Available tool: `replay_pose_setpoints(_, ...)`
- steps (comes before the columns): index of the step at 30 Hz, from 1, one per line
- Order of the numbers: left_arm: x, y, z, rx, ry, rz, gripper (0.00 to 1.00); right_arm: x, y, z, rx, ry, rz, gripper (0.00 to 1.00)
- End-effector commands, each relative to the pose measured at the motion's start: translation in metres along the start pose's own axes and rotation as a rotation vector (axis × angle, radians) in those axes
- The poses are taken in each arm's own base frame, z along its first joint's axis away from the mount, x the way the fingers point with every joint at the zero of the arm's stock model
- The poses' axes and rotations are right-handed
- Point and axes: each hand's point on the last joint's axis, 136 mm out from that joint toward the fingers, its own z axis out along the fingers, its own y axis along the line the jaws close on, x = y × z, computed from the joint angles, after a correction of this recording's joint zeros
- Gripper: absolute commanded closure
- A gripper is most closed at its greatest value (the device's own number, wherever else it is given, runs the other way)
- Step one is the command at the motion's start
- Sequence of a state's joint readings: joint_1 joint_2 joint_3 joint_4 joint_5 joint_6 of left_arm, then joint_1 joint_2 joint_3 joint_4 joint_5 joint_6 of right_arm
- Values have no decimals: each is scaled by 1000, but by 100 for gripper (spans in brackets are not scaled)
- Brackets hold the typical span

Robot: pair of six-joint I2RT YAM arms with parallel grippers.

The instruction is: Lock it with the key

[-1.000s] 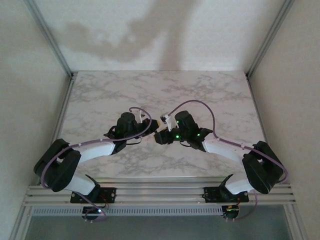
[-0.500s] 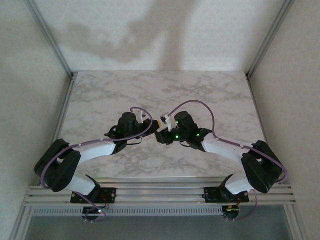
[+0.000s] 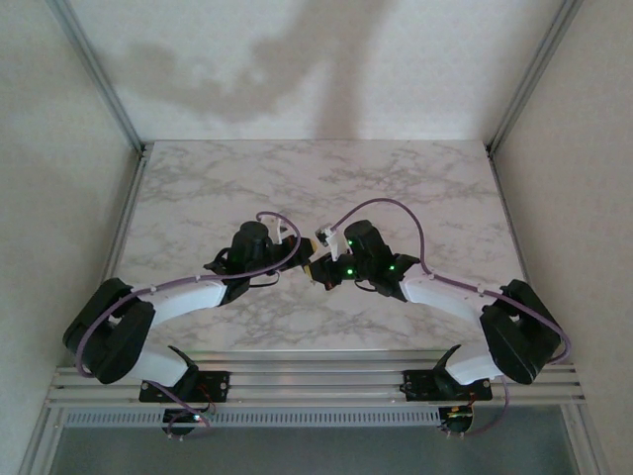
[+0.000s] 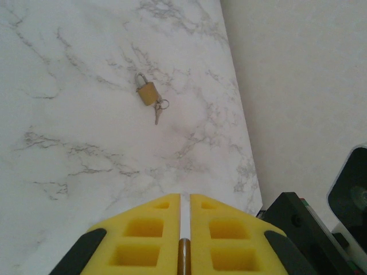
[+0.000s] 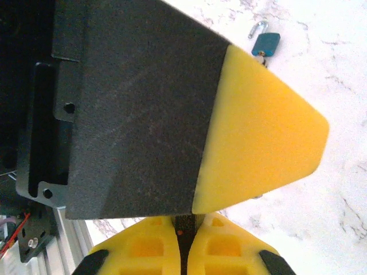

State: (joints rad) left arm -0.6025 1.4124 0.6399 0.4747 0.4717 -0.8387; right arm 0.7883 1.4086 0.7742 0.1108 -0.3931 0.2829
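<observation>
The left gripper (image 4: 183, 197) has its yellow pads (image 4: 143, 229) pressed almost together on the key (image 4: 183, 258), a thin tan strip in the narrow slit between them. The key's long axis runs along the slit, in line with the fingers, with its visible end towards the fingertips. Its other end is cut off by the bottom edge of the left wrist view. I cannot tell which end is the bow and which the blade.

The right gripper (image 5: 184, 217) sits just beside the left gripper, the two meeting over the middle of the table (image 3: 415, 188). Its pads are nearly closed on a dark sliver (image 5: 184, 228), and too little of that sliver shows to tell what it is. One broad black and yellow finger (image 5: 258, 132) of the left gripper crosses right in front of it, so whether key and sliver touch is hidden.

Well ahead of the left gripper, a brass padlock (image 4: 147, 91) lies flat on the marble, shackle away from the gripper, with a small ring of keys (image 4: 160, 109) at its nearer end. Beyond the left gripper's finger in the right wrist view lies a blue padlock (image 5: 265, 43), its lower end partly covered by that finger.

From above, the fingertips are too small to make out.
</observation>
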Motion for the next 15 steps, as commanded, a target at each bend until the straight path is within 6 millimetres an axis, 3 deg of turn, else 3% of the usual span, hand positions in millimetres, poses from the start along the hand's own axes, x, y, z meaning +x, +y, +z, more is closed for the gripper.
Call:
replay_pose_setpoints(1,-27,-27,-17,47,-77,52,90,-14,5,-12,1,-45,-26,100)
replay_pose_setpoints(7,-34,-21,-33,18,-114,58,61,-16,23,-20,-100,-49,-29,100)
replay_pose_setpoints(11,-37,-9,-44,-7,-156,44,37,-16,46,-26,-225,-43,-38,100)
replay_pose_setpoints(15,-36,-2,-46,-5,-161,18,29,-16,73,-35,-381,-25,-52,100)
